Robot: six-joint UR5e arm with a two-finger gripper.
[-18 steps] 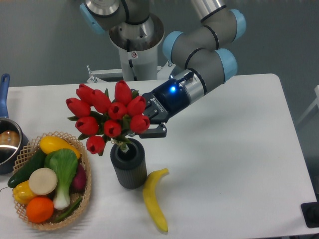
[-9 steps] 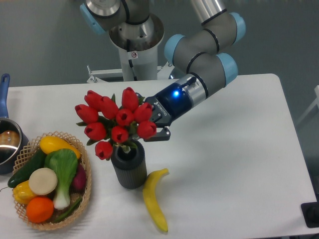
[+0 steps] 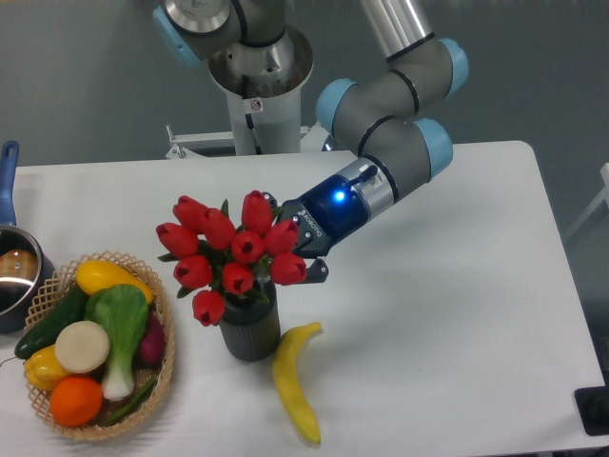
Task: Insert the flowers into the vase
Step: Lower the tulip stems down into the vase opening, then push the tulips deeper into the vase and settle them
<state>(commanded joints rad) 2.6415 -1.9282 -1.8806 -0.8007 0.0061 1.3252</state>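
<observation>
The flowers point(image 3: 233, 249), a bunch of red tulip buds with green leaves, sit low over the vase point(image 3: 249, 329) and cover its mouth. Their stems seem to run down into it, but the buds hide the stems. The vase is a short dark grey ribbed cylinder standing upright on the white table. My gripper point(image 3: 303, 257) reaches in from the right, just above the vase's rim, and its fingers are closed on the bunch at its right side. The buds hide most of the fingers.
A yellow banana point(image 3: 295, 381) lies right of the vase, nearly touching its base. A woven basket point(image 3: 164, 367) of fruit and vegetables stands at the left front. A pot with a blue handle point(image 3: 11, 262) sits at the left edge. The arm's base point(image 3: 257, 86) is behind.
The gripper has carried the flowers down and to the right. The bunch has tilted more upright and sunk onto the vase, whose mouth was visible before and is now covered.
</observation>
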